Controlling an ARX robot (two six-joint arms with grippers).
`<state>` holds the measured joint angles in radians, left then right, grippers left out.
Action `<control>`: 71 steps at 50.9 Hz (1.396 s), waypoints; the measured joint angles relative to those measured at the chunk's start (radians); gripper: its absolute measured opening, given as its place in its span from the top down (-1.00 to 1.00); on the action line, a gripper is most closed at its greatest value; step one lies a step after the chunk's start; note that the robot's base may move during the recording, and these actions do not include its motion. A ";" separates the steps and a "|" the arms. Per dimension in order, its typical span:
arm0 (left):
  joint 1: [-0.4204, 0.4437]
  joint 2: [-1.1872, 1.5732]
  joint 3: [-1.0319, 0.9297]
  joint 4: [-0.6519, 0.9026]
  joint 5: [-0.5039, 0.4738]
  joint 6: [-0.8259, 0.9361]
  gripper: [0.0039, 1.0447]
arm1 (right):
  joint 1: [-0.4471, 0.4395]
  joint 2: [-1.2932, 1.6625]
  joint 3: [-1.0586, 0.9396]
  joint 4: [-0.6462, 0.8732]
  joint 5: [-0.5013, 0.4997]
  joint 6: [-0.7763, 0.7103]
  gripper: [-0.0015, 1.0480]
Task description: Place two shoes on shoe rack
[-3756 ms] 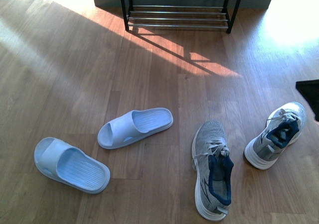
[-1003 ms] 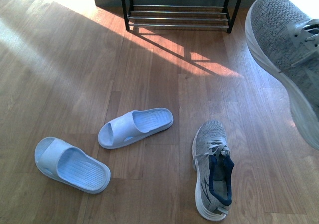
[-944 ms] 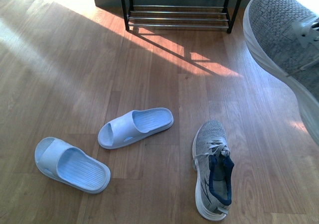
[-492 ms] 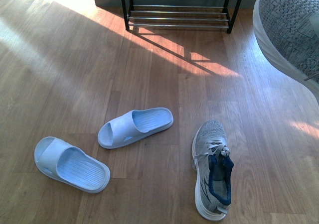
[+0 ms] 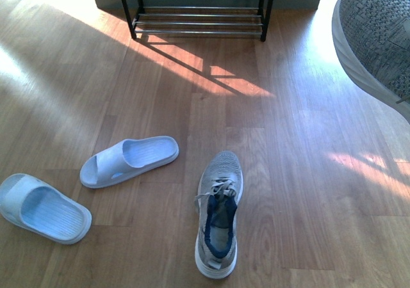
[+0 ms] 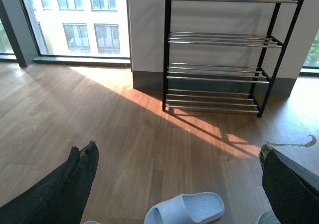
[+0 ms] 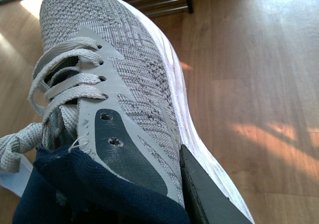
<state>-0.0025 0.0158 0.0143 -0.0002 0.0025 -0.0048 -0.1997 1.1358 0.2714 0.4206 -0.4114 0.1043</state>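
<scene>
Right gripper (image 7: 169,196) is clamped on the grey knit lace-up sneaker (image 7: 134,84) at its navy-lined collar. One dark finger (image 7: 209,199) lies flat against the outer side wall just above the white sole; its partner is hidden (presumably inside the opening). Pinching the collar this way carries the sneaker toe first, pointing at the rack, so that it can go sole-down onto a shelf. In the front view it rides high at the right edge, well clear of the wooden plank floor (image 5: 301,173).

Left gripper (image 6: 179,184) is spread wide with nothing between its fingers. It hovers above the floor facing the rack, likely kept free for the other shoe. That matching grey sneaker (image 5: 218,221) sits sole-down on the floor, toe toward the rack and well apart from it.

To its left lie a pale blue rubber slide (image 5: 128,160) and its twin (image 5: 41,208), neither part of the job.

Furthest out, the black-framed shoe rack with thin chrome bar shelves (image 6: 219,59) stands against the wall. No shoe shows on any tier, so neither placement is done yet.
</scene>
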 joint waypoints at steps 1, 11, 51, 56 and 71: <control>0.000 0.000 0.000 0.000 0.000 0.000 -0.83 | 0.000 0.000 0.000 0.000 0.001 0.000 0.97; 0.000 0.000 0.000 0.000 -0.002 0.000 -0.83 | 0.000 0.000 0.000 0.000 -0.008 0.000 0.97; -0.533 1.950 0.526 0.430 -0.214 -0.347 -0.83 | 0.001 -0.001 0.000 0.000 -0.011 0.000 0.97; -0.534 2.141 0.632 0.453 -0.135 -0.360 -0.83 | 0.001 -0.001 0.000 0.000 -0.011 0.000 0.97; -0.576 2.464 0.885 0.480 0.016 -0.348 -0.83 | 0.001 -0.001 0.000 0.000 -0.011 0.000 0.97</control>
<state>-0.5781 2.4802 0.8993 0.4793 0.0185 -0.3531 -0.1986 1.1351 0.2714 0.4206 -0.4225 0.1040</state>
